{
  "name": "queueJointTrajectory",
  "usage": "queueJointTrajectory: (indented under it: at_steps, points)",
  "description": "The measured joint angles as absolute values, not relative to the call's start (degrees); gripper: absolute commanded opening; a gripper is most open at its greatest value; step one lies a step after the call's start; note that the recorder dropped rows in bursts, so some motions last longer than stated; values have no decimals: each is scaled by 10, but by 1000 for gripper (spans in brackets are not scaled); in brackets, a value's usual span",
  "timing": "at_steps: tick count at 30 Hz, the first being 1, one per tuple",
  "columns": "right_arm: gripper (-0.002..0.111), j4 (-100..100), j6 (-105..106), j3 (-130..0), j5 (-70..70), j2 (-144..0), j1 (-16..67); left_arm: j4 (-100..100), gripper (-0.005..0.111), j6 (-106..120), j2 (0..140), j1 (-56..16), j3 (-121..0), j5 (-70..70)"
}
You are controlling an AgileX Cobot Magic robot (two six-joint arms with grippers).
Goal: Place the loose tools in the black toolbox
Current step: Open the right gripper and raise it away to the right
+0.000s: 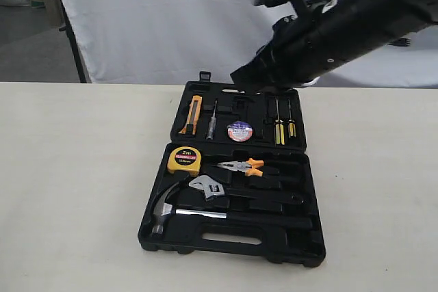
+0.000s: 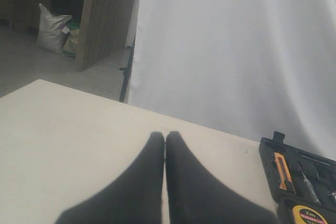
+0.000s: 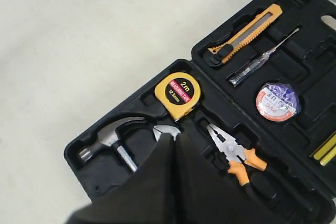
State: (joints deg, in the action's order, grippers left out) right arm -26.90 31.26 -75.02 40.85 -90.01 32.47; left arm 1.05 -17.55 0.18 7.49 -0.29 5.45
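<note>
The black toolbox (image 1: 154, 234) lies open on the table, both halves flat. In its near half rest the claw hammer (image 1: 168, 208) and, just behind it, the adjustable wrench (image 1: 212, 188). The tape roll (image 1: 239, 131) sits in a recess of the far half. My right gripper (image 1: 237, 77) hangs above the far half, apart from every tool. In the right wrist view its shut tips (image 3: 176, 135) cover the wrench jaw (image 3: 165, 129), beside the hammer (image 3: 113, 135) and away from the tape roll (image 3: 277, 102). My left gripper (image 2: 165, 136) is shut and empty over bare table, left of the toolbox (image 2: 269, 153).
A yellow tape measure (image 1: 184, 160) and orange-handled pliers (image 1: 243, 166) fill the near half's back row. A utility knife (image 1: 192, 114), a tester pen (image 1: 213, 124) and two screwdrivers (image 1: 278, 124) lie in the far half. A white backdrop hangs behind the table.
</note>
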Motion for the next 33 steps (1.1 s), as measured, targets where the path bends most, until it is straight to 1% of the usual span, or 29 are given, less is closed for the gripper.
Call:
queueJointTrajectory:
  at_steps: [1,16,27,30,33]
  points:
    - [0,-273,310,-716,387,-862,325,11,1,-175,2,75,-3,54]
    - [0,-299,295,-339,139,-536,325,11,1,-175,2,75,-3,54]
    - [0,-369,294,-152,83,-333,325,11,1,-175,2,75,-3,54]
    - [0,-317,289,-105,61,-269,325,11,1,-175,2,75,-3,54]
    - [0,-241,237,-61,52,-206,325,11,1,-175,2,75,-3,54]
